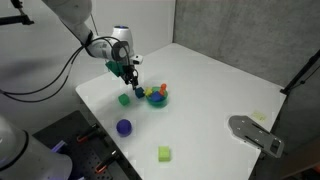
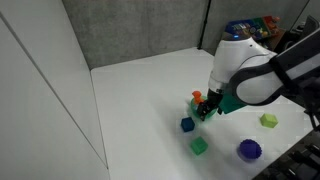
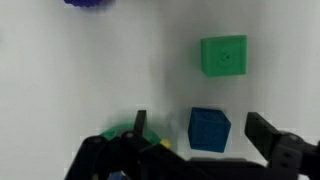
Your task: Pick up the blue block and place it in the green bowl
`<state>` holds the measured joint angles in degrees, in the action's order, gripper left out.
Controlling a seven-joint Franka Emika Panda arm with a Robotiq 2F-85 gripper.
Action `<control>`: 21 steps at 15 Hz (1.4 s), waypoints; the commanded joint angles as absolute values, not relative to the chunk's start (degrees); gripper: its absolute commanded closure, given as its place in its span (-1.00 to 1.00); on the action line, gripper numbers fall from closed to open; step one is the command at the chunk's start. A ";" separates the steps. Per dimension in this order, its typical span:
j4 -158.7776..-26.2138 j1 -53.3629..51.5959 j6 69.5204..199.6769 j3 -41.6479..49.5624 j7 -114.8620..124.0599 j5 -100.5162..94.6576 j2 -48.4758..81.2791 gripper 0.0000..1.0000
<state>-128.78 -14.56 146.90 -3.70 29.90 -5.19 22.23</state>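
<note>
White tabletop (image 2: 140, 100) backed by grey panelling was seen in both exterior views. On it the small dark blue angular block (image 3: 209, 130) lay flat, just beside the shallow teal-green round bowl (image 1: 158, 103) and near a bright green cube (image 3: 223, 55). The black Robotiq gripper (image 3: 197, 122) was held above the block, jaws spread apart and nothing clasped, with the block framed between the fingers in the wrist view. An off-centre descent could be expected to nudge or tip the block, and the bowl's rim might be struck by the nearer finger. The clearance above the block could not be judged, and the yellow and orange items in the bowl could not be identified.
</note>
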 commanded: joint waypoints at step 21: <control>-102.07 -22.84 148.84 2.65 35.34 -4.57 49.81 -1.00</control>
<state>-103.95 -22.64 148.74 2.50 35.98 -5.89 48.35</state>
